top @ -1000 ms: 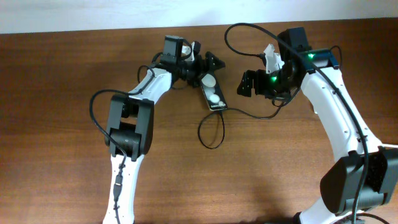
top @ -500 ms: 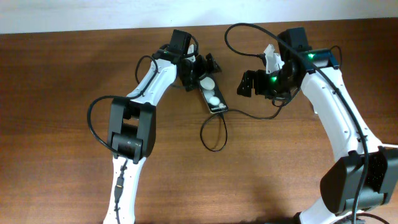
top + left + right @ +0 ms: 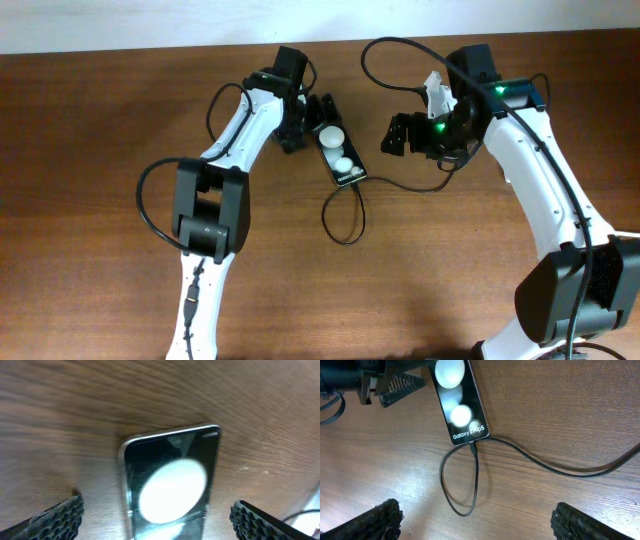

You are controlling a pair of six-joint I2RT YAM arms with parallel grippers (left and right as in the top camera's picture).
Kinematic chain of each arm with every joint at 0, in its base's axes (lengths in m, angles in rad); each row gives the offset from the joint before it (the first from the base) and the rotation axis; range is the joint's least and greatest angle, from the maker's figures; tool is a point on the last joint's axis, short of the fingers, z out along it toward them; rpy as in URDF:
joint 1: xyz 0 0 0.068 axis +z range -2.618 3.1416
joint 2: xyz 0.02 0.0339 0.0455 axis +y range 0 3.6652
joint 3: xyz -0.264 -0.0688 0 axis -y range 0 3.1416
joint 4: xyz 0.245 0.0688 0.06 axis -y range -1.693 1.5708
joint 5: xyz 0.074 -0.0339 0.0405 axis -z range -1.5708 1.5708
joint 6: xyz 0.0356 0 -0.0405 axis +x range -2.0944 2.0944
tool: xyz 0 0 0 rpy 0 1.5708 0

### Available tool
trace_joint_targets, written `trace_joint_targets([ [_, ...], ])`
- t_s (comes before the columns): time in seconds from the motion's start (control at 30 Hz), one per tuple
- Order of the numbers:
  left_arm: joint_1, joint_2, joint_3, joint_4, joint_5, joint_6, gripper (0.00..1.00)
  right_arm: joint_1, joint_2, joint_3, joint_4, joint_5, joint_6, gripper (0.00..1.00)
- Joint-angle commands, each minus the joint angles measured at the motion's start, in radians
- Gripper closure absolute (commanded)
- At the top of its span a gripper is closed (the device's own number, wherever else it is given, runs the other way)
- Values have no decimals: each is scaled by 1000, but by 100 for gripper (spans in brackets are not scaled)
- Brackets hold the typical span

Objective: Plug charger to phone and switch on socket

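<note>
left gripper open astride the flat black glossy phone, right gripper open, empty; a nudge could unseat the thin black charger cable.

count | phone 1 | charger 1 | robot arms 2 | table 1

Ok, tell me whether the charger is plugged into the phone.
Plugged in: the charger has its connector tip seated in the phone at its lettered end, cable looping away.
</note>
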Motion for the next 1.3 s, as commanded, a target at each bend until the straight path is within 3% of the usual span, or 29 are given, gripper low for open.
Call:
trace_joint_targets([
  [0.0, 9, 72, 81, -121, -176, 60, 1, 1, -2, -5, -4, -9, -10, 1],
  [0.33, 9, 72, 550, -446, -240, 248, 1, 0, -2, -5, -3, -8, -11, 1],
  [0.5, 9, 71, 813, -657, -249, 432, 1, 0, -2, -5, -3, 41, -10, 1],
  [0.57, 9, 71, 904, -766, -336, 459, 1, -1, -2, -5, -3, 61, -10, 1],
  [0.77, 11, -16, 926, -774, -331, 554, 1, -2, -2, -5, 18, 115, -6, 1],
  [0.87, 12, -57, 926, -774, -420, 652, 1, -2, -2, -5, 21, 135, -6, 1],
  [1.27, 11, -69, 926, -774, -415, 652, 1, -2, -2, -5, 12, 202, -6, 1],
])
